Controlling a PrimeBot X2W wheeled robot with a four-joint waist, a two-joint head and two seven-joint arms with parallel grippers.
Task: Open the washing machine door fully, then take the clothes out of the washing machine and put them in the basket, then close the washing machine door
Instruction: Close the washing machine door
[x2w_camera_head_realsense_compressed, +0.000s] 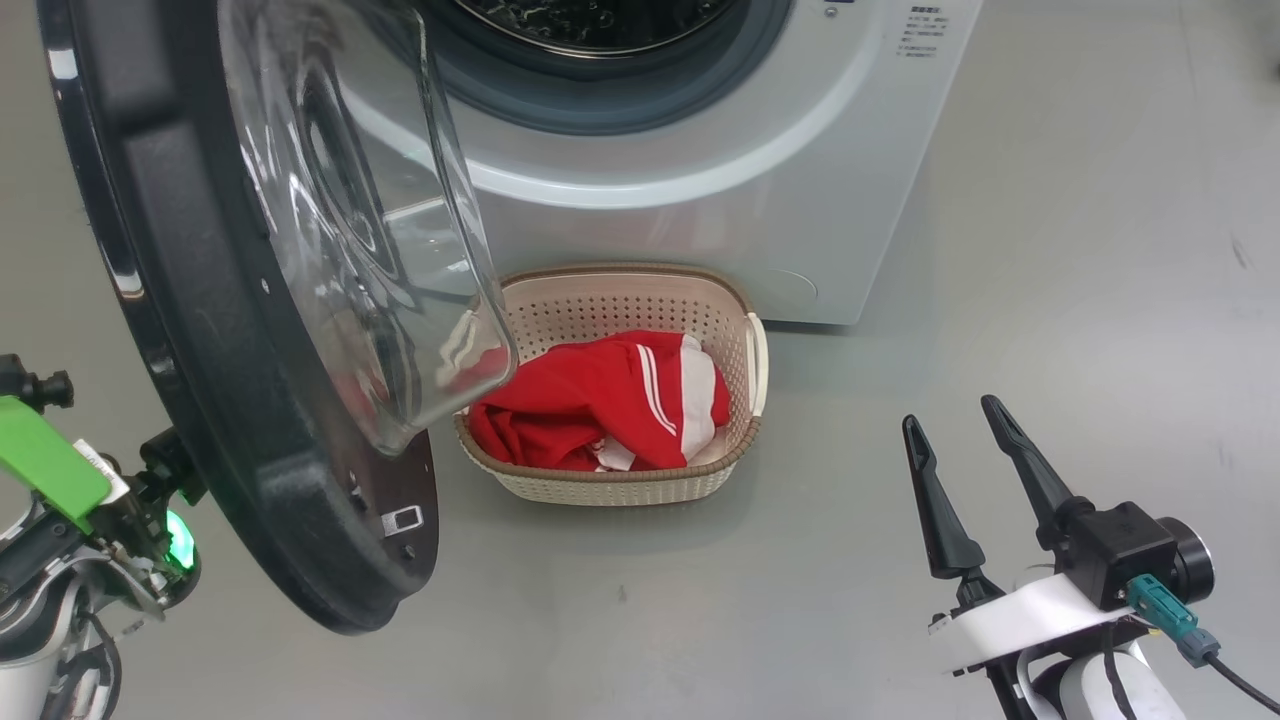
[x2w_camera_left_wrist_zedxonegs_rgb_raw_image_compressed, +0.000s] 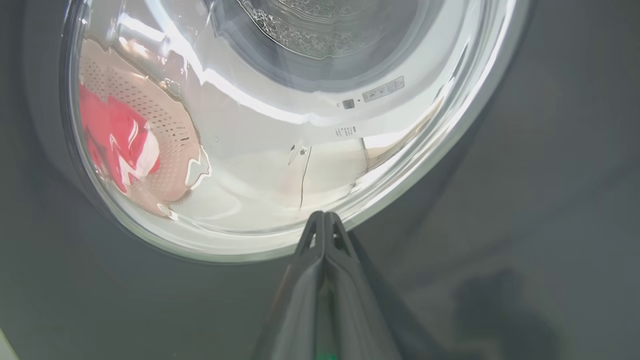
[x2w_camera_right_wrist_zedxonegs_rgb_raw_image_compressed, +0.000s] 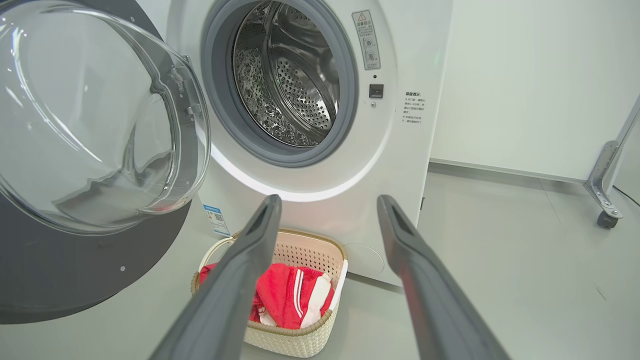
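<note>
At the lower left of the head view sits the left arm's wrist. In the left wrist view the left gripper (x2w_camera_left_wrist_zedxonegs_rgb_raw_image_compressed: 324, 216) has its 2 fingers pressed shut with nothing between them, tips right at the edge where the dark outer face of the washing machine door (x2w_camera_head_realsense_compressed: 200, 350) meets its glass; whether they touch it I cannot tell. The door fills the upper left and centre left of the head view, swung out wide, its clear bowl (x2w_camera_head_realsense_compressed: 380, 250) bulging toward the middle. Just right of it, at centre frame, the basket (x2w_camera_head_realsense_compressed: 620, 270) stands on the floor close against the front of the washing machine (x2w_camera_head_realsense_compressed: 700, 200), with the clothes (x2w_camera_head_realsense_compressed: 600, 400) heaped inside. The drum (x2w_camera_right_wrist_zedxonegs_rgb_raw_image_compressed: 290, 80), upper centre of the right wrist view, looks empty. At the lower right of the head view the right gripper (x2w_camera_head_realsense_compressed: 950, 410) hangs with fingers spread wide, holding nothing, well apart from everything. Unloading looks finished, so closing the door is likely the step in hand. The next move probably calls for a steady push from the left arm against the door's outer face, swinging it right until it latches.
</note>
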